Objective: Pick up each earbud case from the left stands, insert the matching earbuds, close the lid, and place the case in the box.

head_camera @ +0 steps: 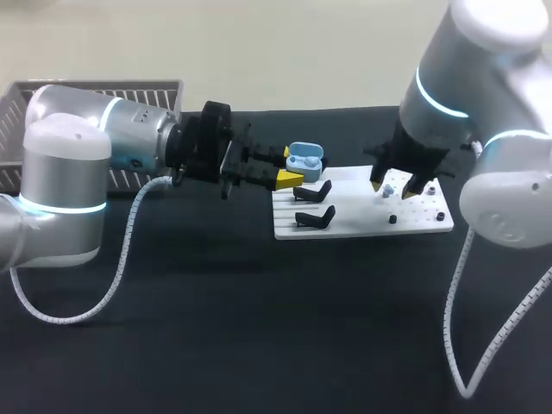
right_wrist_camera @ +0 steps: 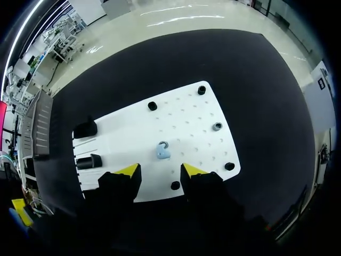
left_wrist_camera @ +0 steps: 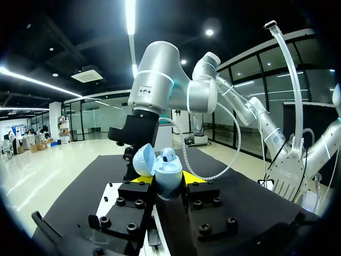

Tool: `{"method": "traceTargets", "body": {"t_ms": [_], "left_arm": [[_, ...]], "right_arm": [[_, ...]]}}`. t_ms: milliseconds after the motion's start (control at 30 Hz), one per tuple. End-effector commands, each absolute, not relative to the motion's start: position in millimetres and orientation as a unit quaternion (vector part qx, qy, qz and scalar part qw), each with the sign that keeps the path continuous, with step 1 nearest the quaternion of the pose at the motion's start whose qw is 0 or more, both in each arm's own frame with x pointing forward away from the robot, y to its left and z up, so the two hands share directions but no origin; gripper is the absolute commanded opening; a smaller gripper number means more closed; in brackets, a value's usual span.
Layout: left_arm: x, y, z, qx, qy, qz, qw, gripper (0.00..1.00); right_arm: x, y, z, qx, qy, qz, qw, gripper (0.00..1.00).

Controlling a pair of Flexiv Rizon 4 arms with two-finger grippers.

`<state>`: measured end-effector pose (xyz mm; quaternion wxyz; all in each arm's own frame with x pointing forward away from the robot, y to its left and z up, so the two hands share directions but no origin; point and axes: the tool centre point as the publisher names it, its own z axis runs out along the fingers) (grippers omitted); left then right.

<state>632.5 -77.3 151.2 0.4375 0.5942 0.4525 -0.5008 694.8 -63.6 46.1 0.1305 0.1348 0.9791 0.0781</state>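
Earbud case (head_camera: 304,161), lid open, gripped by left claw (head_camera: 289,166) at frame centre; earbud (right_wrist_camera: 162,151) on white board (right_wrist_camera: 186,114) sits ahead of open right claw (right_wrist_camera: 160,172), right of case.

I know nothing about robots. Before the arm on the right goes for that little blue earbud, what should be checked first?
1. Earbud case clamped in the left gripper: ok.
2. The lid stands open: ok.
3. The right gripper is open: ok.
4. The earbud lies free on the white board, just ahead of the right gripper: ok.
5. An empty seat is left in the case for it: cannot tell.
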Motion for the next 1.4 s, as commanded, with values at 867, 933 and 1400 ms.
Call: {"method": "traceTargets", "body": {"t_ms": [867,933,1400], "left_arm": [[632,-77,150,0.594,0.452,-0.5,0.439,0.0],[632,-77,150,0.594,0.452,-0.5,0.439,0.0],[632,-77,150,0.594,0.452,-0.5,0.439,0.0]], "right_arm": [[712,-70,24,0.136,0.981,0.089,0.105,0.38],[713,-70,24,0.136,0.981,0.091,0.106,0.38],[715,-70,25,0.136,0.981,0.092,0.102,0.28]]}}
